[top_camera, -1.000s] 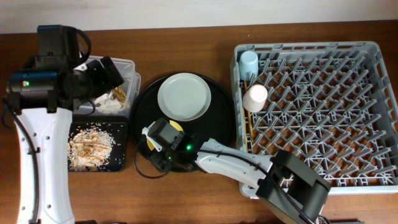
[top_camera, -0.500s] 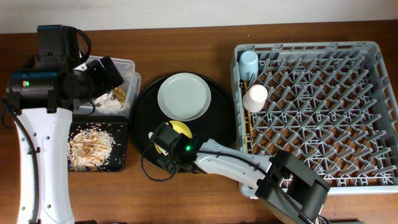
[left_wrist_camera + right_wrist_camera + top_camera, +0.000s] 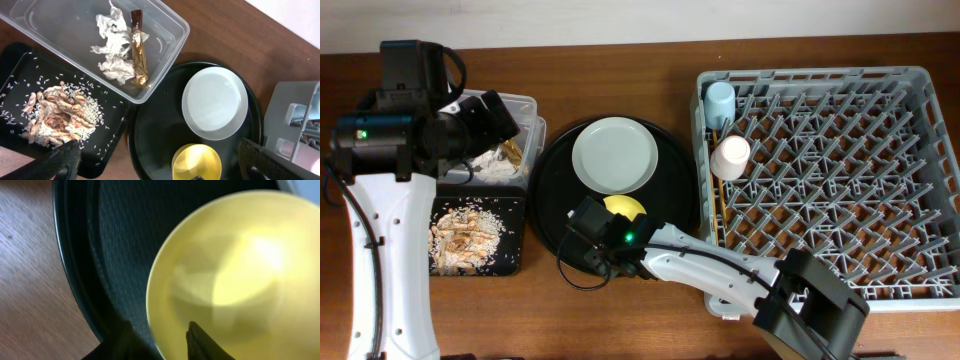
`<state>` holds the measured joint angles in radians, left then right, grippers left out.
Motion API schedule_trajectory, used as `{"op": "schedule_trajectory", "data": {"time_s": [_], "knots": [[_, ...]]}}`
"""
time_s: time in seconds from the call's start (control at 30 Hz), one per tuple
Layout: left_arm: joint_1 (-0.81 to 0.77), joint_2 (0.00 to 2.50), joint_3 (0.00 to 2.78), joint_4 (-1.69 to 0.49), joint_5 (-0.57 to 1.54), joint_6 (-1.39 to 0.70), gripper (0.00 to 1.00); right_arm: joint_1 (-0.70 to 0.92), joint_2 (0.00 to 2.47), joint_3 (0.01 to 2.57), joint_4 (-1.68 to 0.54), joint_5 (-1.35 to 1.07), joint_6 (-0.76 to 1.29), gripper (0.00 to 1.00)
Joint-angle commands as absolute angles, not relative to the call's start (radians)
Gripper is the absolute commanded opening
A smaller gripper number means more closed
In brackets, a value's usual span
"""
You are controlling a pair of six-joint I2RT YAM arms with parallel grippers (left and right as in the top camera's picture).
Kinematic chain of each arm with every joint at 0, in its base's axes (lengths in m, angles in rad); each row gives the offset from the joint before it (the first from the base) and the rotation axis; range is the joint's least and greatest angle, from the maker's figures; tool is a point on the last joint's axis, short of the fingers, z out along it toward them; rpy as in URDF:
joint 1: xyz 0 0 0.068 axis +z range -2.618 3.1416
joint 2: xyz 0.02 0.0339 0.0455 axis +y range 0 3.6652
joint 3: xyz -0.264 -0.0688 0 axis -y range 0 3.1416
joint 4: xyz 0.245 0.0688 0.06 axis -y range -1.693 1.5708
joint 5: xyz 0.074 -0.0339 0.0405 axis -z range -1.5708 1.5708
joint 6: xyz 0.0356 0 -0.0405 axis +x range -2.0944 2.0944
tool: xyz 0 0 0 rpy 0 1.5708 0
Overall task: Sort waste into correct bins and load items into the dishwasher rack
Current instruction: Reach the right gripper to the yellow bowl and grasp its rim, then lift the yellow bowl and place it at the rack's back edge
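Note:
My right gripper is partly open at the near rim of the yellow bowl, one finger inside and one outside. The bowl also shows in the left wrist view. The grey-green plate lies behind it. My left gripper is open and empty above the clear box, which holds crumpled paper and a gold-brown wrapper. Food scraps lie in the small black tray. The rack holds the blue cup, pink cup and chopsticks.
Bowl and plate sit on a large round black tray between the bins and the rack. The rack's left wall stands close to the round tray's right edge. Brown wooden table lies all around.
My right gripper and the yellow bowl have shifted to the right on the round tray. The left arm has not moved.

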<state>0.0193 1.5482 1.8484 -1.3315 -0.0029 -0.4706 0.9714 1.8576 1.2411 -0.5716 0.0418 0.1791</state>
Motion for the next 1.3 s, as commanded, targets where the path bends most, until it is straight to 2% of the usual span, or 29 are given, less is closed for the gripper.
{"op": "schedule_trajectory", "data": {"time_s": [0.0, 0.13, 0.17, 0.2, 0.23, 0.6, 0.7, 0.73, 0.9, 1.07, 1.17, 1.23, 1.27], "knots": [[0.021, 1.541, 1.854, -1.329, 0.001, -0.454, 0.99, 0.973, 1.842, 1.258, -0.537, 0.062, 0.179, 0.33], [0.021, 1.541, 1.854, -1.329, 0.001, -0.454, 0.99, 0.973, 1.886, 1.255, -0.505, 0.061, 0.179, 0.31], [0.021, 1.541, 1.854, -1.329, 0.001, -0.454, 0.99, 0.974, 1.895, 1.255, -0.508, 0.061, 0.179, 0.28], [0.021, 1.541, 1.854, -1.329, 0.001, -0.454, 0.99, 0.974, 1.896, 1.255, -0.508, 0.061, 0.179, 0.2], [0.021, 1.541, 1.854, -1.329, 0.001, -0.454, 0.99, 0.974, 1.898, 1.255, -0.508, 0.061, 0.179, 0.18], [0.021, 1.541, 1.854, -1.329, 0.001, -0.454, 0.99, 0.975, 1.914, 1.255, -0.534, 0.054, 0.18, 0.14], [0.021, 1.541, 1.854, -1.329, 0.001, -0.454, 0.99, 0.975, 1.914, 1.255, -0.537, 0.054, 0.18, 0.09], [0.021, 1.541, 1.854, -1.329, 0.001, -0.454, 0.99, 0.975, 1.914, 1.255, -0.537, 0.054, 0.18, 0.04], [0.021, 1.541, 1.854, -1.329, 0.001, -0.454, 0.99, 0.975, 1.902, 1.267, -0.548, 0.033, 0.198, 0.04], [0.021, 1.541, 1.854, -1.33, 0.001, -0.454, 0.99, 0.964, 1.71, 1.418, -0.748, -0.01, 0.161, 0.04], [0.021, 1.541, 1.854, -1.329, 0.001, -0.454, 0.99, 0.883, 1.595, 1.452, -0.793, -0.072, 0.107, 0.04], [0.021, 1.541, 1.854, -1.329, 0.001, -0.454, 0.99, 0.732, 1.516, 1.454, -0.793, -0.198, 0.073, 0.04], [0.021, 1.541, 1.854, -1.329, 0.001, -0.454, 0.99, 0.601, 1.486, 1.454, -0.791, -0.331, 0.038, 0.04]]}}
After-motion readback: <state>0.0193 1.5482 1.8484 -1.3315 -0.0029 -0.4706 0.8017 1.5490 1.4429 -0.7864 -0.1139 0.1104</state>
